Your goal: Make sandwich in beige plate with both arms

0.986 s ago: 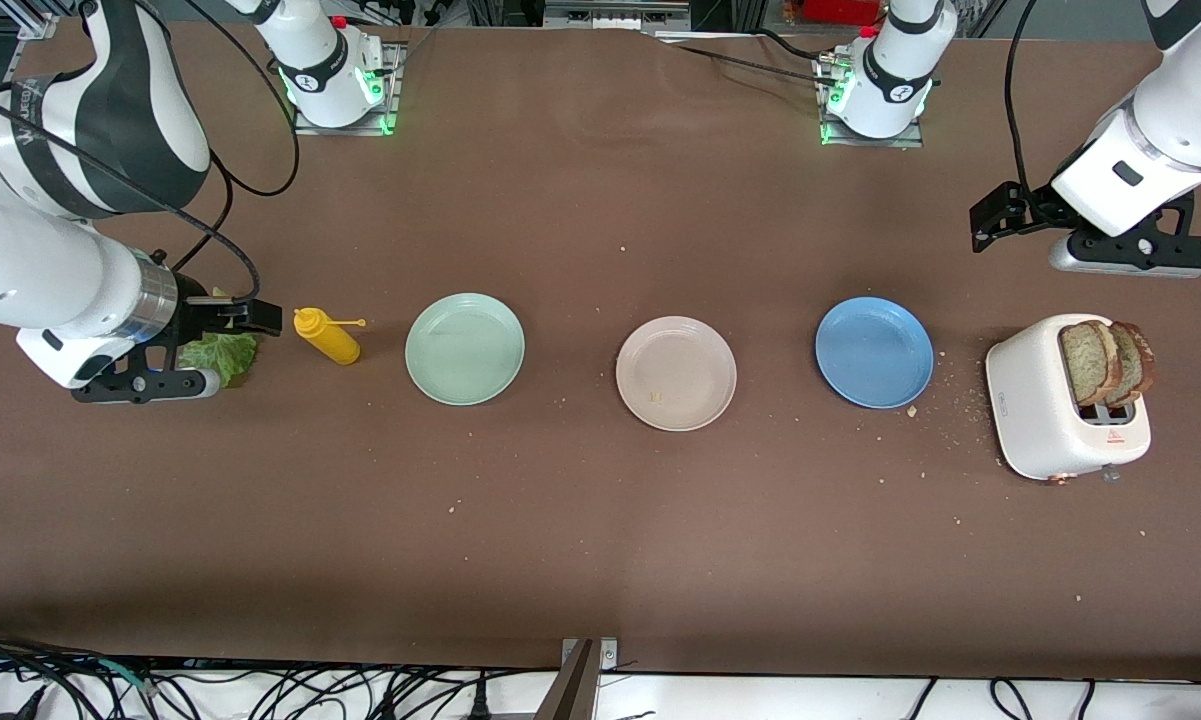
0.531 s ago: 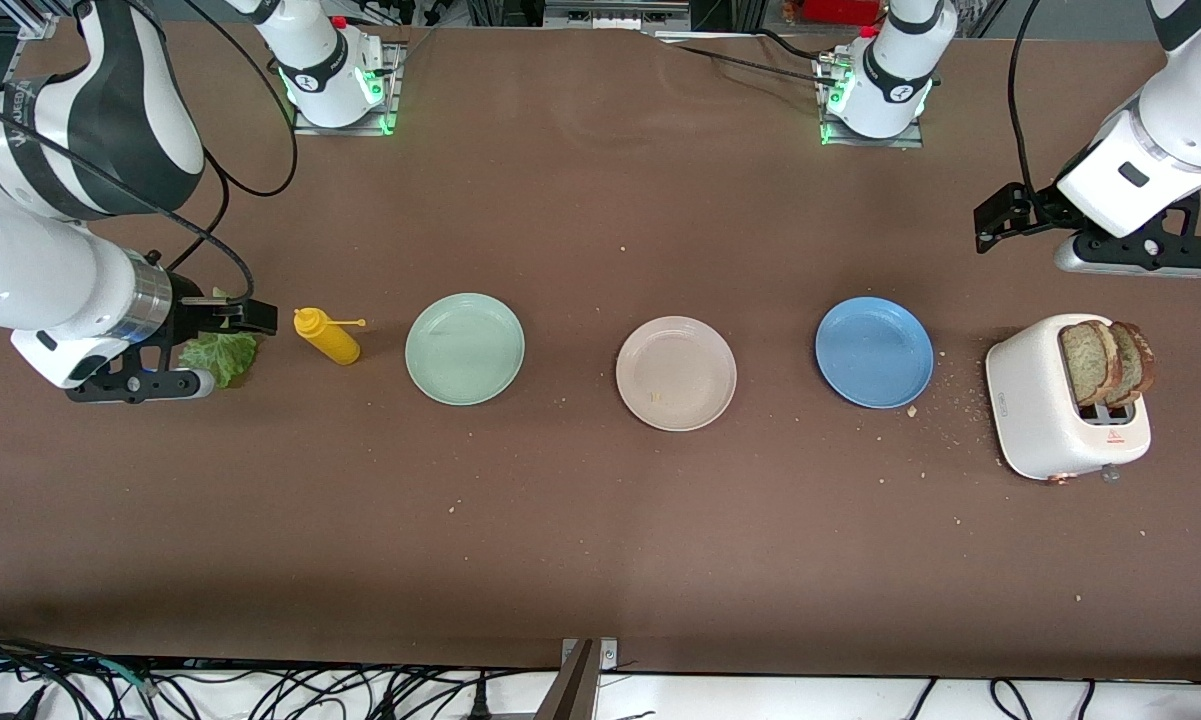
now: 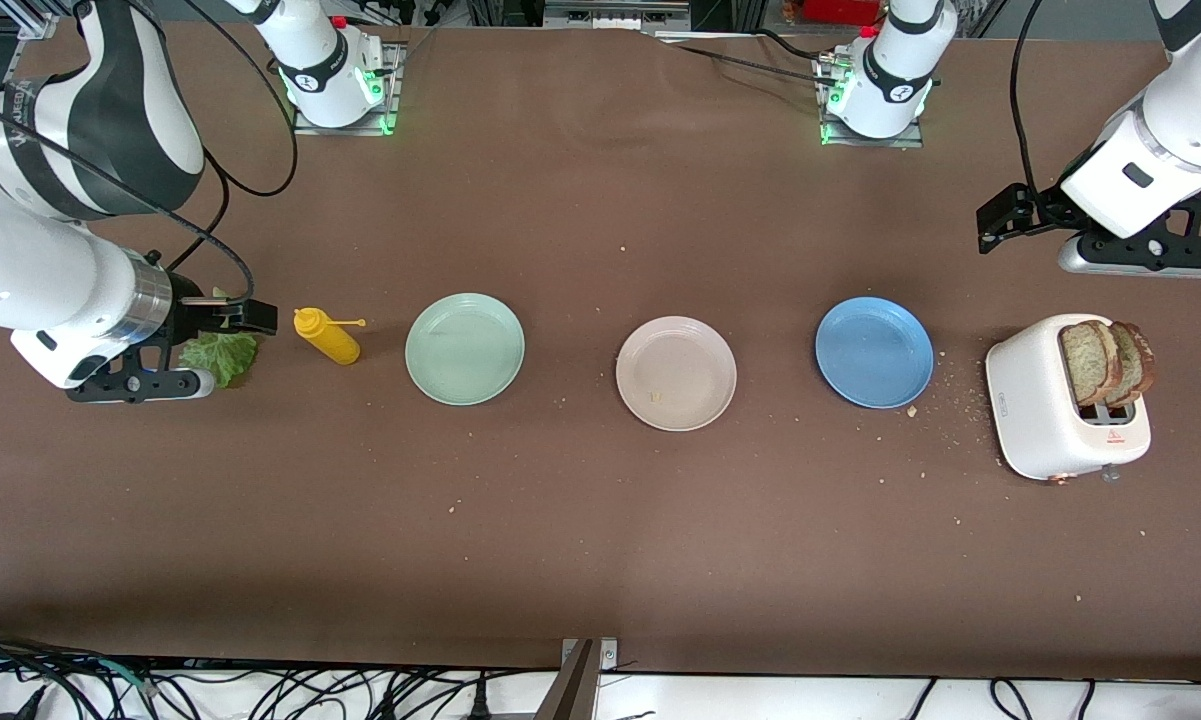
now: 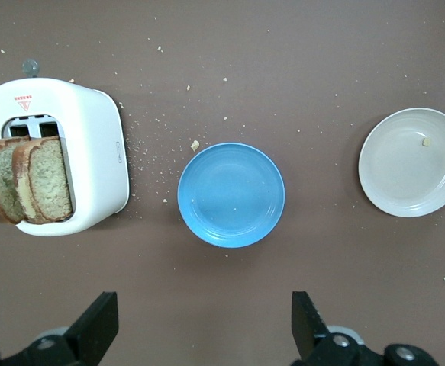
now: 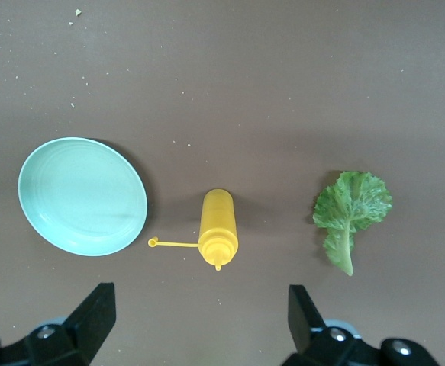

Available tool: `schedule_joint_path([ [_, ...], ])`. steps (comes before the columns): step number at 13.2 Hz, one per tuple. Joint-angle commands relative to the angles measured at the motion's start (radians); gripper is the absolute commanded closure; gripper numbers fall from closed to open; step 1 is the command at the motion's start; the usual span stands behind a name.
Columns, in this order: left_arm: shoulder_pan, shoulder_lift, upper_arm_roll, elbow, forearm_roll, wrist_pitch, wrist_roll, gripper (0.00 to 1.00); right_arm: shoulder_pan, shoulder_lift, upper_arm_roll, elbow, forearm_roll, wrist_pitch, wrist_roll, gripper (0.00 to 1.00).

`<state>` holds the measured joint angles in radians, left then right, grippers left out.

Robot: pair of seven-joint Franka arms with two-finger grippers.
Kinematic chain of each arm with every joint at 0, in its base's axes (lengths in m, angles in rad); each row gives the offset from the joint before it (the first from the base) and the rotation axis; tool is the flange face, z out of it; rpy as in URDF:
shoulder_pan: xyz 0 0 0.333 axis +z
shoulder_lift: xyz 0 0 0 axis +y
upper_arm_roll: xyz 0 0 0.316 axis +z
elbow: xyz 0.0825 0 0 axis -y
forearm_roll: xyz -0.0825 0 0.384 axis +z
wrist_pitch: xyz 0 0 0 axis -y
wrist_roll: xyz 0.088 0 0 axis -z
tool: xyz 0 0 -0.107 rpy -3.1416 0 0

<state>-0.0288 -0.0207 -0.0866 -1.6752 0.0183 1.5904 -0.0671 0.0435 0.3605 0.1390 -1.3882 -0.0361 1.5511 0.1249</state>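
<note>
The beige plate [image 3: 676,373] sits mid-table, holding only a crumb; it also shows in the left wrist view [image 4: 413,162]. Two brown toast slices [image 3: 1108,360] stand in a white toaster [image 3: 1035,410], also seen in the left wrist view [image 4: 27,183]. A green lettuce leaf [image 3: 222,355] lies flat at the right arm's end, seen whole in the right wrist view [image 5: 350,210]. My right gripper [image 3: 138,384] hangs open and empty over the table by the lettuce [image 5: 199,320]. My left gripper [image 3: 1145,252] hangs open and empty over bare table beside the toaster [image 4: 204,324].
A yellow squeeze bottle [image 3: 328,337] lies between the lettuce and a mint-green plate [image 3: 465,349]. A blue plate [image 3: 874,351] sits between the beige plate and the toaster. Crumbs are scattered around the toaster and blue plate.
Both grippers have drifted slightly outward toward their own ends of the table. Nothing on the table has moved.
</note>
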Motion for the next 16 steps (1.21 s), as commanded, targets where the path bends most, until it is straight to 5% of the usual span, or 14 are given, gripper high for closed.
schedule_joint_path([
  [1, 0.001, 0.001, -0.004, 0.020, 0.031, -0.023, 0.000, 0.00, -0.005, -0.011, 0.005, -0.011, 0.005, -0.008, 0.012, 0.00],
  [16, 0.021, 0.007, 0.001, 0.022, 0.032, -0.023, 0.007, 0.00, -0.027, 0.006, 0.004, -0.006, -0.034, 0.084, 0.035, 0.00],
])
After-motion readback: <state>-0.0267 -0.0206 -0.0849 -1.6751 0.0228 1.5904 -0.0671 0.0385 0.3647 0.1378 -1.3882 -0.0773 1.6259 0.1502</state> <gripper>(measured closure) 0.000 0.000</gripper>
